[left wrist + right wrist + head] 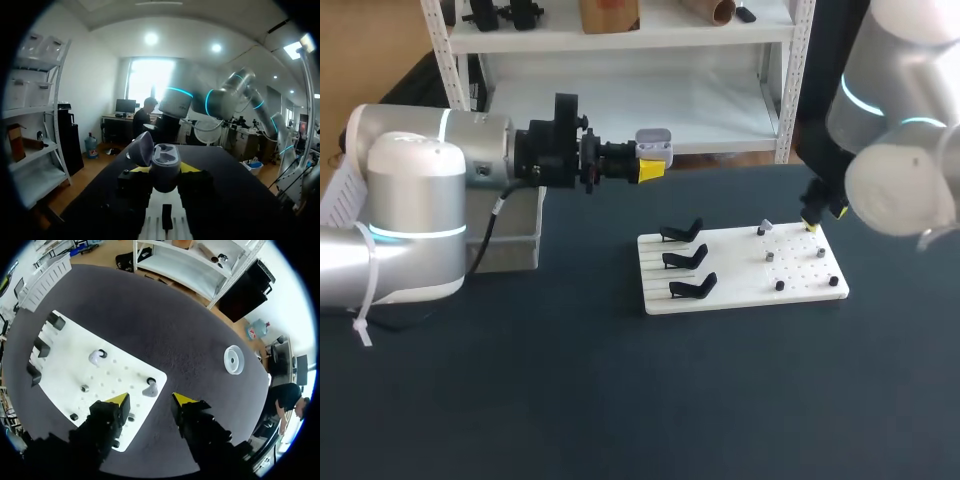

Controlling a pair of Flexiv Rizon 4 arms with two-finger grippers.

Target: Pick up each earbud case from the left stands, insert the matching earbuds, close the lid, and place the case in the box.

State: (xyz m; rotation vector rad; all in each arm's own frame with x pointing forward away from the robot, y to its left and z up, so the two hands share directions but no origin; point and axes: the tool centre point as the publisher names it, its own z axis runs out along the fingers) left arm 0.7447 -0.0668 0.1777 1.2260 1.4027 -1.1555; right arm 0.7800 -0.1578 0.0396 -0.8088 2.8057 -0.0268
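Observation:
My left gripper [651, 167] is held above the table's far left and is shut on a grey earbud case [654, 146]. In the left wrist view the case [165, 165] sits between the yellow fingertips [191, 167] with its lid [142, 148] open. My right gripper [811, 226] hangs over the far right corner of the white board [740, 285]. In the right wrist view this gripper [150, 400] is open, and a grey earbud [150, 389] stands on the board just ahead of its tips, untouched. A second earbud [95, 357] sits farther along the board [65, 350].
Three black stands [684, 258] line the board's left side, all without a case. Small pegs [779, 285] dot its right half. A grey box [512, 240] sits at the table's left, behind my left arm. A white round disc [233, 359] lies on the dark table beyond the board.

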